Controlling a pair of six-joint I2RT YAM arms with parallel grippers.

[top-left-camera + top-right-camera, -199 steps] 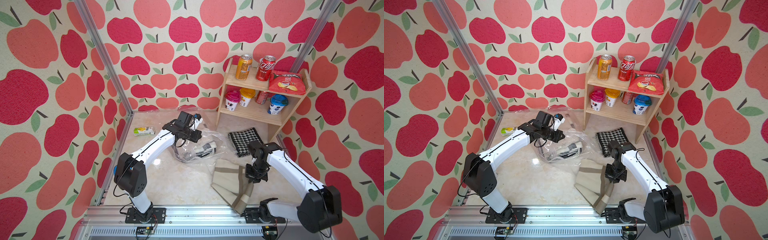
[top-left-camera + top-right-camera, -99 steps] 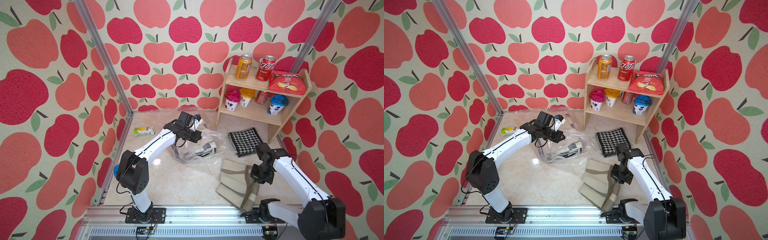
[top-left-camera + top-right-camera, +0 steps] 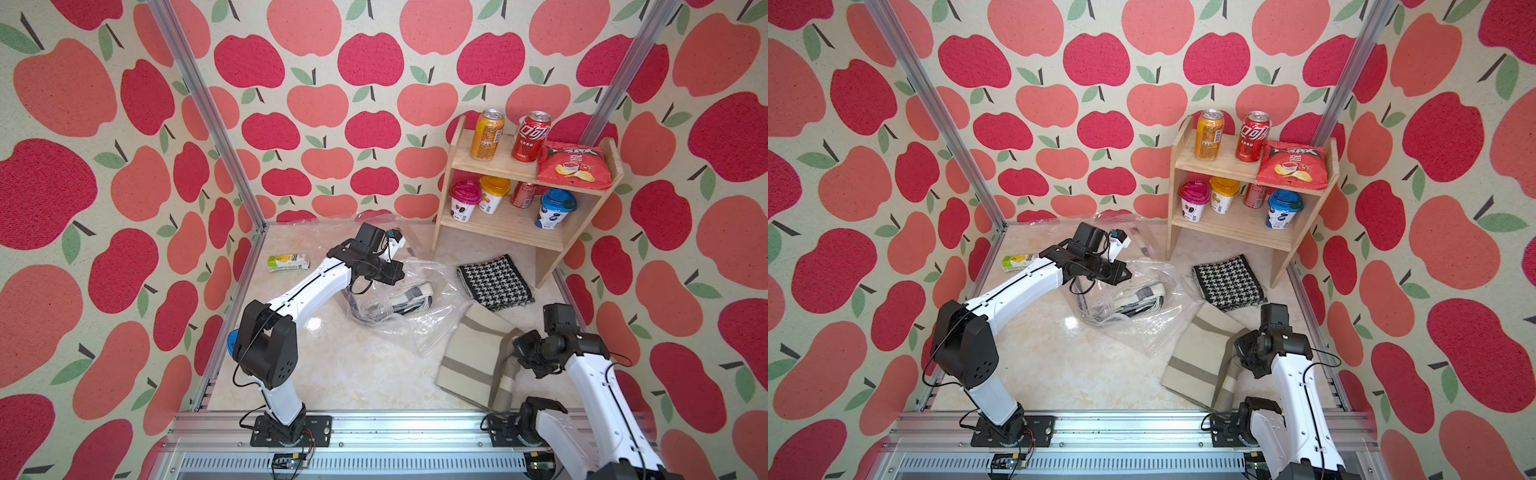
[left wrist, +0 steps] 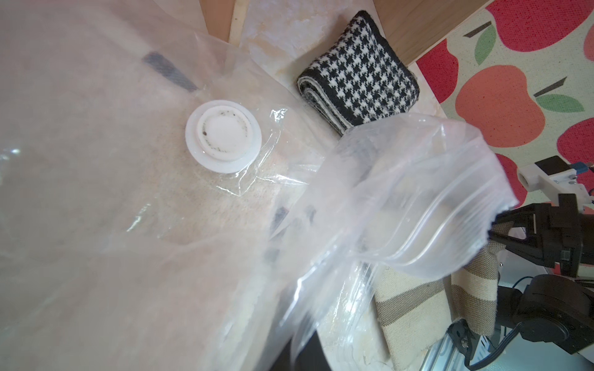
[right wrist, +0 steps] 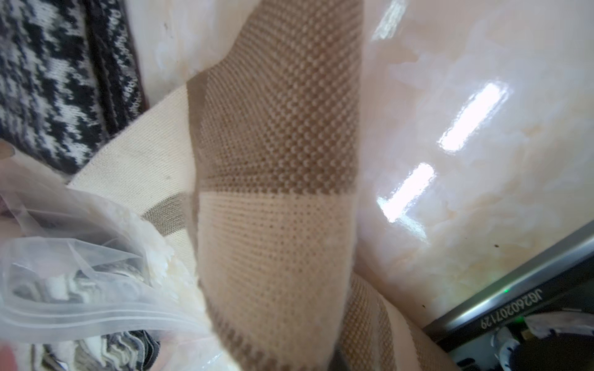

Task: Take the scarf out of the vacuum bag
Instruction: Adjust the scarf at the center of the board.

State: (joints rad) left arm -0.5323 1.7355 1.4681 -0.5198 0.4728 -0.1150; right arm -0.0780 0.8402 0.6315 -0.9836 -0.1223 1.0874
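**Beige scarf clear of the bag**

The left gripper point(image 3: 394, 276), fingers closed, pinches the crinkled vacuum bag point(image 3: 432, 328) in front of the wooden shelf point(image 3: 507, 230). A grey checked scarf point(image 3: 409, 297) lies inside the bag. The right gripper point(image 3: 518, 354) is clamped on the beige striped scarf point(image 3: 471, 357), which lies outside the bag's mouth, further from the shelf. A houndstooth scarf point(image 3: 494, 282) lies just before the shelf.

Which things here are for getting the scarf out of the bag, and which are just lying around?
For the job: vacuum bag, beige striped scarf, checked scarf inside the bag, left gripper on the bag, right gripper on the beige striped scarf.

Just lying about: houndstooth scarf, juice carton, wooden shelf with cans, cups and chips.
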